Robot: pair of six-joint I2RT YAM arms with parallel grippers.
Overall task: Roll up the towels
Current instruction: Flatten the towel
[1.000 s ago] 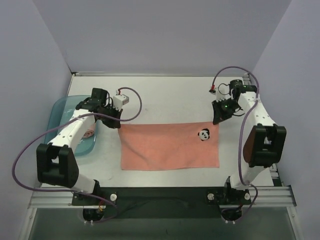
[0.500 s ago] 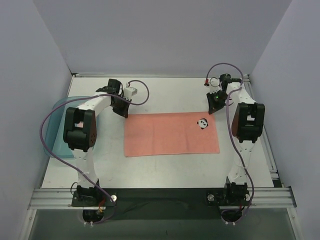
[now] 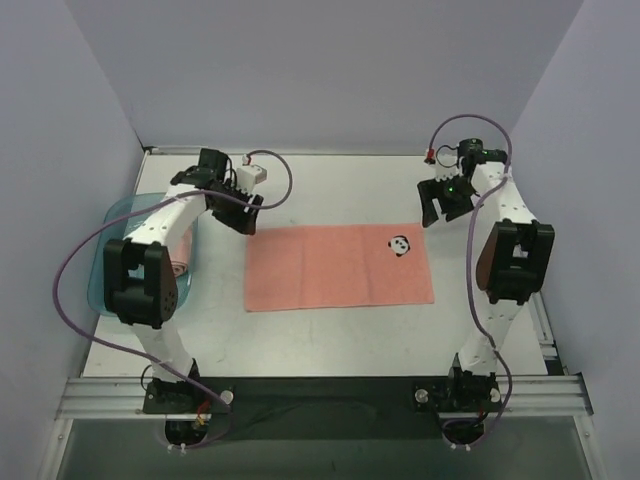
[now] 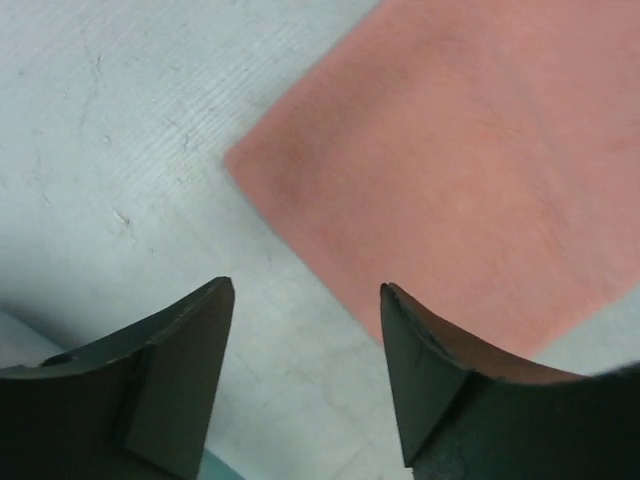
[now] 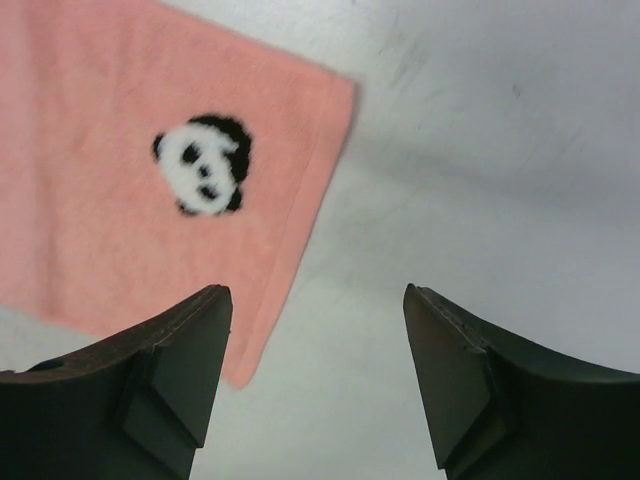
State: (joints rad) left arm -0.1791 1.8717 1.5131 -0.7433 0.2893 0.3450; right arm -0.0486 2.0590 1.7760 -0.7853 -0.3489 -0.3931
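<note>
Salmon-pink rectangular fabric towel lies flat in the middle of the white desk, with a panda patch near its far right corner. To its left stands a translucent teal plastic tray with a pink roll of cloth inside. The left claw hovers open at the far left corner and the right claw open at the far right one, both gripping nothing.

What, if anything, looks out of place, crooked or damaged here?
Nothing stands out. The pink towel lies flat and smooth on the table. The left gripper and right gripper hang open near its far corners, holding nothing.
</note>
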